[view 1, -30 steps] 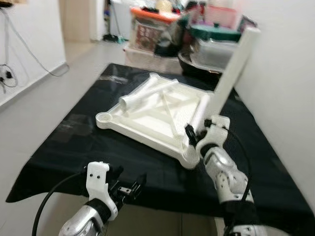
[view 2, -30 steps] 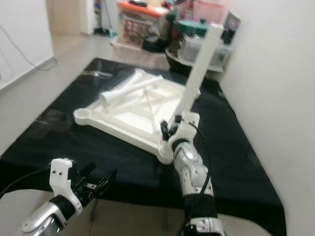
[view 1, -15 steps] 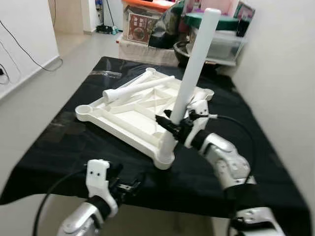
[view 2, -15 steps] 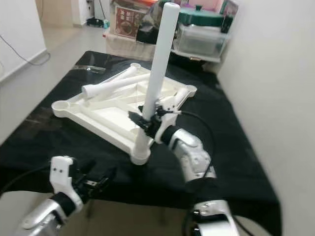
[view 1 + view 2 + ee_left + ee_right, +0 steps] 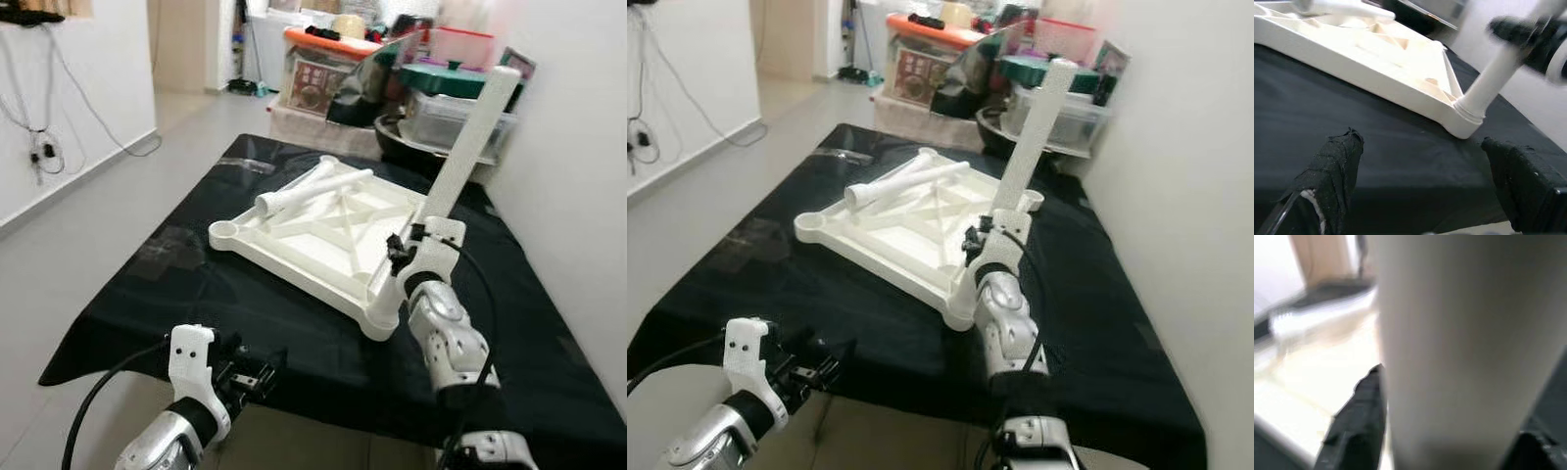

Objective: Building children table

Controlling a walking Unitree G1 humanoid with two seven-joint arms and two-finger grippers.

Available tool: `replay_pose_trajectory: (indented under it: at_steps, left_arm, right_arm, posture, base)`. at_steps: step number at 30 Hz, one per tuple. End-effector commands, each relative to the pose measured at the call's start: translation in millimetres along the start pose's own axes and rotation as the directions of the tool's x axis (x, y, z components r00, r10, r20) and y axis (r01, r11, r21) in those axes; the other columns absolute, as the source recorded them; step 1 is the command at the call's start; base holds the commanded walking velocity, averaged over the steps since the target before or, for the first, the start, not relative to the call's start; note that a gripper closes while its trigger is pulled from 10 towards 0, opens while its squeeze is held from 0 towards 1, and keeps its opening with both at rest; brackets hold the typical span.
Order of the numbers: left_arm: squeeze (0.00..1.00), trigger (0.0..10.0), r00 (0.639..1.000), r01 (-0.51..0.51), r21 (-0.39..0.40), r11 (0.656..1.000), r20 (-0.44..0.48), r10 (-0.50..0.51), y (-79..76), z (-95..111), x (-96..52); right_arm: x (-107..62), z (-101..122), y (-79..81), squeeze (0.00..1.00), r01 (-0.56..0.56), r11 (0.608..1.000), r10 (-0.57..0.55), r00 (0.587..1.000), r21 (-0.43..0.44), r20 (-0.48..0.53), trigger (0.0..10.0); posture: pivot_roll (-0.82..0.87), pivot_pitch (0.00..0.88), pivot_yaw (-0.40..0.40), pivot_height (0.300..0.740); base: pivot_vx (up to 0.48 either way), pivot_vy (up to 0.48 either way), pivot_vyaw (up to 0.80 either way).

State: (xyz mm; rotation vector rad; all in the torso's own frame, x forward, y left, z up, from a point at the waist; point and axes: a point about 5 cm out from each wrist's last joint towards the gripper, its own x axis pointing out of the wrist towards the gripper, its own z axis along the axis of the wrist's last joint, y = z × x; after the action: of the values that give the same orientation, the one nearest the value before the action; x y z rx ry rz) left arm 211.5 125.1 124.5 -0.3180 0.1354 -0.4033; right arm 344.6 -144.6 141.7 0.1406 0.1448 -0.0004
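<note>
A white children's table top lies upside down on a black cloth. A long white table leg stands in its near corner socket, leaning back and to the right. My right gripper is shut on the leg low down; in the right wrist view the leg sits against a black finger. Two loose legs lie across the top's far side. My left gripper hangs open near the cloth's front edge, and in its wrist view the left gripper holds nothing.
Storage boxes and bins are stacked behind the table. A white wall runs close along the right side. Bare floor lies to the left, with cables hanging on the left wall.
The camera view has shifted. The held leg stood nearly upright half a second ago and now leans back to the right again. The left gripper stays open in the same place.
</note>
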Motion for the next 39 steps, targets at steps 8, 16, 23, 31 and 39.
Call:
replay_pose_trajectory:
  at_steps: [8, 16, 23, 31, 39]
  left_arm:
    - [0.00, 10.0, 1.000, 0.024, -0.006, 1.000, -0.005, -0.024, -5.0, -1.7, 5.7]
    - [0.00, 10.0, 1.000, 0.024, -0.011, 1.000, 0.016, -0.024, -4.3, 1.6, 9.2]
    - [0.00, 10.0, 1.000, 0.023, -0.009, 1.000, 0.020, -0.023, -5.0, 1.6, 9.7]
    - [0.00, 10.0, 0.999, 0.026, -0.032, 0.999, 0.023, -0.025, -8.0, 0.1, 9.5]
    - [0.00, 10.0, 1.000, 0.026, -0.038, 0.999, 0.019, -0.025, -11.9, -2.6, 8.8]
  right_arm:
    - [4.3, 25.4, 29.9, 0.00, -0.460, 0.886, 0.459, 0.887, 0.047, 0.044, 10.0]
    - [-11.4, 32.0, 39.7, 0.00, -0.774, 0.606, 0.779, 0.624, -0.183, -0.057, 4.4]
    - [8.2, 18.6, 32.9, 0.00, -0.612, 0.775, 0.603, 0.791, -0.161, -0.106, 0.0]
    - [4.0, -6.4, -15.2, 0.00, 0.112, 0.988, -0.124, 0.985, -0.107, -0.116, 10.0]
    - [-8.2, 18.1, 18.2, 0.87, -0.337, 0.941, 0.338, 0.941, -0.035, 0.012, 10.0]
  posture:
    - [0.14, 0.000, -0.153, 0.740]
    - [0.14, 0.000, -0.170, 0.740]
    - [0.13, 0.000, -0.171, 0.740]
    - [0.10, 0.000, -0.165, 0.740]
    - [0.08, 0.000, -0.160, 0.740]
  base:
    - [0.000, 0.000, 0.00]
    - [0.000, 0.000, 0.00]
    - [0.000, 0.000, 0.00]
    - [0.000, 0.000, 0.00]
    - [0.000, 0.000, 0.00]
